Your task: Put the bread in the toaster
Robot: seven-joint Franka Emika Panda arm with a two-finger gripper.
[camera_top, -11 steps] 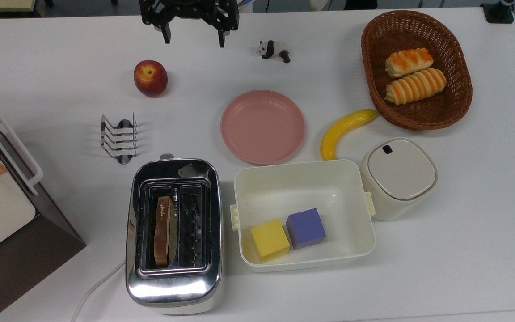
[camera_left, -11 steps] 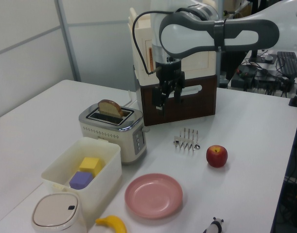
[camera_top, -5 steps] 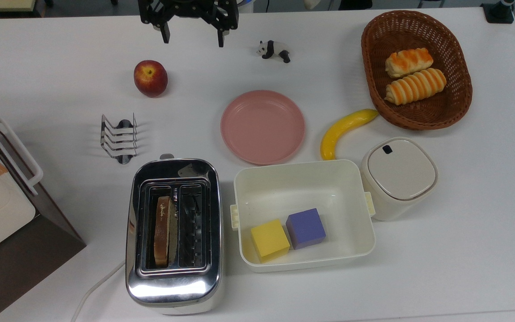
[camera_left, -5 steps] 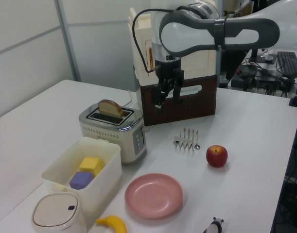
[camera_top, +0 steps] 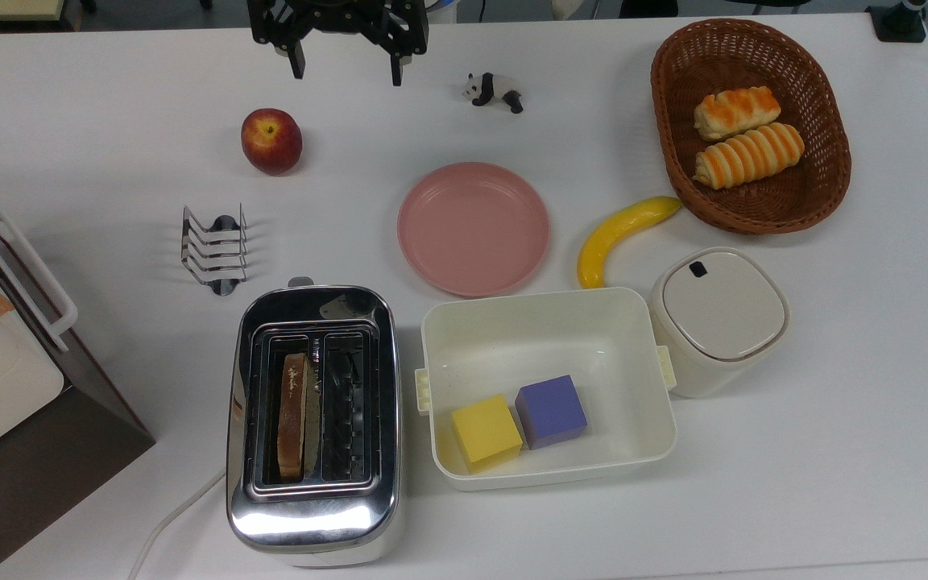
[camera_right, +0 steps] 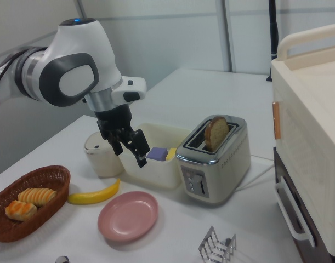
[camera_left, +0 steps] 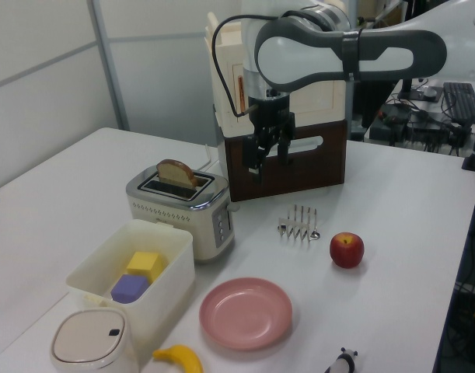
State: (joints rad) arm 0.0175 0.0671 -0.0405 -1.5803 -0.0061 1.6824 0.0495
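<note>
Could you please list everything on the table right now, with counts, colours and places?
Chrome two-slot toaster: 1, top view's lower left.
Brown bread slice: 1, in its left slot.
Wire toast rack: 1, silver, above toaster.
Red apple: 1, above rack.
Pink plate: 1, centre.
Cream open tub: 1, right of toaster.
Cubes: yellow, purple, in tub.
Cream lidded container: 1.
Yellow banana: 1.
Brown wicker basket: 1.
Striped rolls: 2, in basket.
Panda figurine: 1.
Black gripper: 1, open, top edge.

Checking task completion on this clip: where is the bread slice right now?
The bread slice stands upright in the toaster, in the slot on the top view's left, beside the cream tub.
</note>
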